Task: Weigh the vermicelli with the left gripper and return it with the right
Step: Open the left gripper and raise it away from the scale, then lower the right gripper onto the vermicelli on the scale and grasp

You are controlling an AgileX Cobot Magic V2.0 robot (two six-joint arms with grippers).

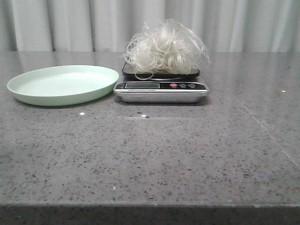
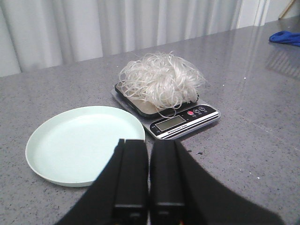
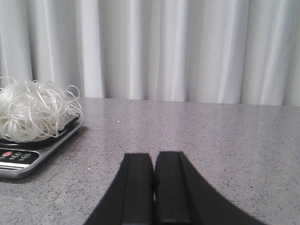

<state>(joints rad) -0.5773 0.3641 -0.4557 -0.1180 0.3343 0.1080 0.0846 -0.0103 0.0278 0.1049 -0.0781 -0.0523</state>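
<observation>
The vermicelli (image 1: 165, 48), a fluffy clump of white curly strands, sits on the black platform of the silver scale (image 1: 161, 90). It also shows in the left wrist view (image 2: 160, 80) and the right wrist view (image 3: 35, 111). The pale green plate (image 1: 63, 84) lies empty to the left of the scale. My left gripper (image 2: 148, 143) is shut and empty, held back over the plate's near rim (image 2: 56, 176). My right gripper (image 3: 154, 155) is shut and empty, to the right of the scale (image 3: 28, 157). Neither gripper shows in the front view.
A grey speckled stone table (image 1: 154, 154) with a white curtain (image 1: 70, 23) behind it. A blue cloth (image 2: 286, 37) lies far off at the table's edge. Small white crumbs (image 1: 82, 113) lie in front of the plate.
</observation>
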